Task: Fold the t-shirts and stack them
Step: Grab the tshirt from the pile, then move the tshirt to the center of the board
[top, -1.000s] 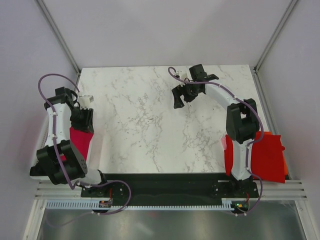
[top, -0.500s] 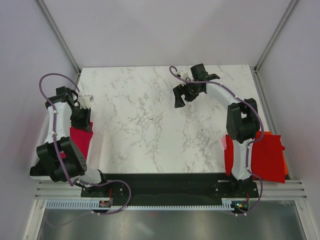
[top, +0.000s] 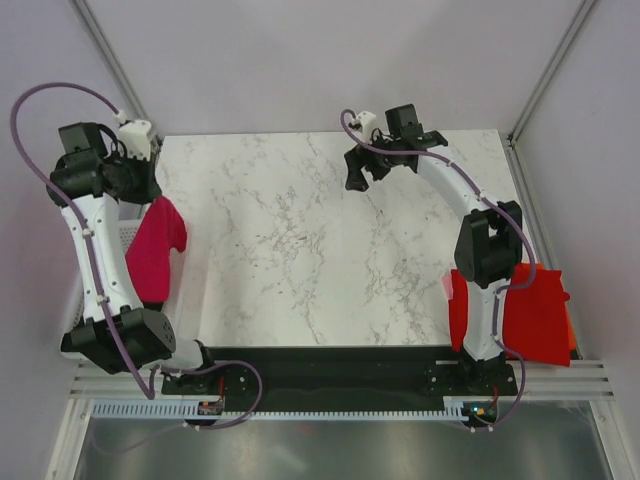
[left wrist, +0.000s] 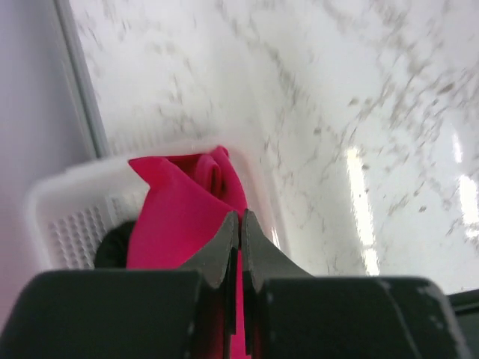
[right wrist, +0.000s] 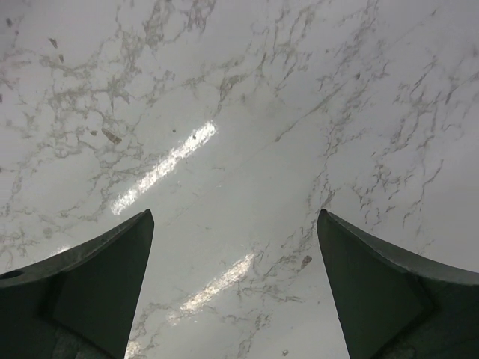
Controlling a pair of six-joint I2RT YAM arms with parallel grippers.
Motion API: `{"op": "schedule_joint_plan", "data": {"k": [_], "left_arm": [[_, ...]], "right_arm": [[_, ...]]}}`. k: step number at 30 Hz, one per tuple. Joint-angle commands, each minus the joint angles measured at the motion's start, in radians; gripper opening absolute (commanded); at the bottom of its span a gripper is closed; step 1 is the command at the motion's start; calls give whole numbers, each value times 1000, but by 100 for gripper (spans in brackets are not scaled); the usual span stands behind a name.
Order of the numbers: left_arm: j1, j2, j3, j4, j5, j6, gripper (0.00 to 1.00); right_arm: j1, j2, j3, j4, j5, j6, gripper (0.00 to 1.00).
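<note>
Pink shirt point(top: 155, 250) hangs off my left gripper point(top: 140, 182), which is pinched tight on a fold of it up at the table's left edge. The wrist cam shows the rest of the cloth bunched in a white mesh basket point(left wrist: 60, 206) right beside the marble. Red shirt point(top: 535, 312) lies off the right edge by the right arm's base, with an orange one point(top: 571, 335) showing along its right side. Right gripper point(top: 357, 170) hovers over the far middle of the table point(top: 290, 250), jaws spread wide above bare marble. The surface is glossy white with grey veins, and light streaks glare on it. Pale lilac walls point(top: 330, 60) all round, metal posts point(top: 120, 70) in the far corners, black strip point(top: 330, 365) under the arm bases.
</note>
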Motion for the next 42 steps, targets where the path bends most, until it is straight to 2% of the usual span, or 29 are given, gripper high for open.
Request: {"op": "schedule_joint_plan", "data": {"k": [1,3,4,5,7,8,11,13,17,19,24,28,33,34,36,39,40,42], "left_arm": [[-6,-94,161,114,248,-19,2],[-12,-61,291,126,291,-65,2],[-13,-45,339,126,305,-79,2],[-16,-30,427,126,322,-93,2],[-39,21,509,126,354,-119,2],[-55,35,576,128,352,-120,2],[-139,76,676,129,349,-119,2],[-220,97,695,129,345,-111,2],[-349,114,636,129,355,-108,2],[-455,116,591,129,363,-105,2],[-648,156,474,137,389,-122,2],[-681,243,473,148,452,-165,2],[-681,396,388,198,468,-98,3],[-681,424,361,282,446,-101,8],[-679,499,338,362,422,-154,11],[-684,692,497,402,411,-230,20],[-688,750,562,410,367,-242,24],[-708,762,574,462,311,-206,30]], "right_arm": [[-4,-65,105,53,-72,60,98],[-21,-33,160,49,-120,172,98],[-33,-14,177,47,-245,289,98],[-47,31,194,50,-314,354,98],[-65,46,170,146,-410,460,98],[-68,15,125,171,-404,438,98],[-64,-19,137,156,-332,348,98],[-73,-31,157,105,-289,285,98],[-97,-94,136,67,-235,175,95],[-111,-123,117,44,-208,117,94],[-120,-250,-5,39,-137,8,93],[-120,-330,-107,35,-114,-67,92],[-120,-433,-272,22,-93,-177,90],[-119,-443,-294,21,-93,-194,89],[-116,-465,-337,12,-90,-257,89],[-105,-476,-351,-22,-70,-373,88],[-102,-477,-349,-30,-65,-401,88],[-99,-477,-332,-62,-56,-466,87]]}}
